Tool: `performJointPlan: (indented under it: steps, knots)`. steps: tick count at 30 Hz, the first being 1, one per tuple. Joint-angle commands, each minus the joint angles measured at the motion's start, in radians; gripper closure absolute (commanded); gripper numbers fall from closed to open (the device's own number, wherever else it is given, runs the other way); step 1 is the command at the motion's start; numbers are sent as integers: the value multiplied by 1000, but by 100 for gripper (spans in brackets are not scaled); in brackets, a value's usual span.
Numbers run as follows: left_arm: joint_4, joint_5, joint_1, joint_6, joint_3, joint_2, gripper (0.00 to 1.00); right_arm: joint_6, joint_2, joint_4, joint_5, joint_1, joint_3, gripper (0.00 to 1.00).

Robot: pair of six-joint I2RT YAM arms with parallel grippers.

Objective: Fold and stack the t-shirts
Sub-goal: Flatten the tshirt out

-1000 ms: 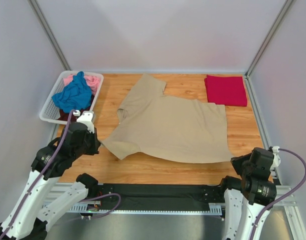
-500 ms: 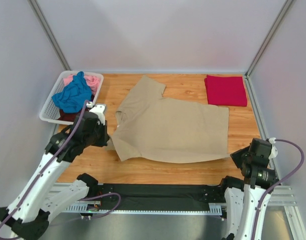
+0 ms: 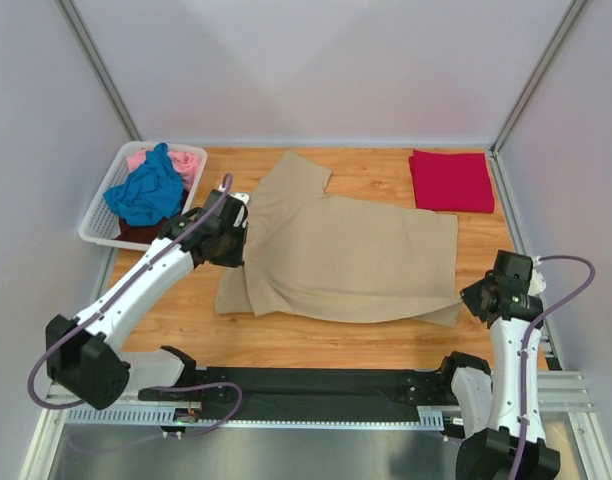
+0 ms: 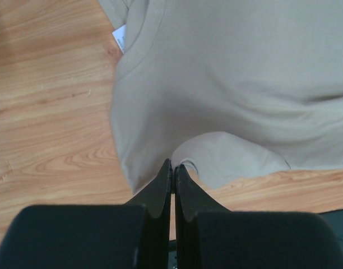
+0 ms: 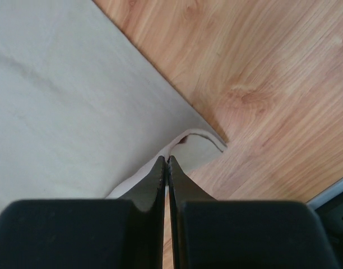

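The tan t-shirt (image 3: 356,255) lies spread across the middle of the table, collar to the left. My left gripper (image 3: 242,240) is shut on its near sleeve edge and holds it lifted over the shirt body; the pinched fold shows in the left wrist view (image 4: 173,163) on the tan cloth (image 4: 233,84). My right gripper (image 3: 470,298) is shut on the near right hem corner, seen in the right wrist view (image 5: 167,159) with the tan cloth (image 5: 65,106) curling up. The crimson t-shirt (image 3: 451,180) lies folded at the far right.
A white lattice basket (image 3: 94,228) at the far left holds the blue shirt (image 3: 144,190), the pink shirt (image 3: 188,162) and a dark shirt (image 3: 131,232). Bare wood (image 5: 272,84) borders the shirt. Grey walls close in three sides.
My left gripper moved right and away from the bases, dragging the near sleeve in over the shirt. My right gripper moved forward with the hem corner, so the shirt's near edge has drawn inward.
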Motion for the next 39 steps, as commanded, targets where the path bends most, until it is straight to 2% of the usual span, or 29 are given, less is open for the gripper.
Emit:
performJointPlan:
  steps: [1,10,22,30,35,39]
  knots:
    - [43,-38,30,31,64,66,100,15,20,110,83,-2,-10,100]
    - [42,-43,80,93,182,229,100,-18,149,203,157,-14,-3,100]
    - [82,-92,80,228,348,298,100,-57,247,265,120,-18,17,100]
    - [79,-101,80,285,437,417,100,-55,287,328,83,-18,1,100]
    - [54,-123,82,310,506,499,100,-95,333,383,31,-18,5,100]
    - [-22,-193,84,302,535,520,100,-103,374,371,20,-18,37,100]
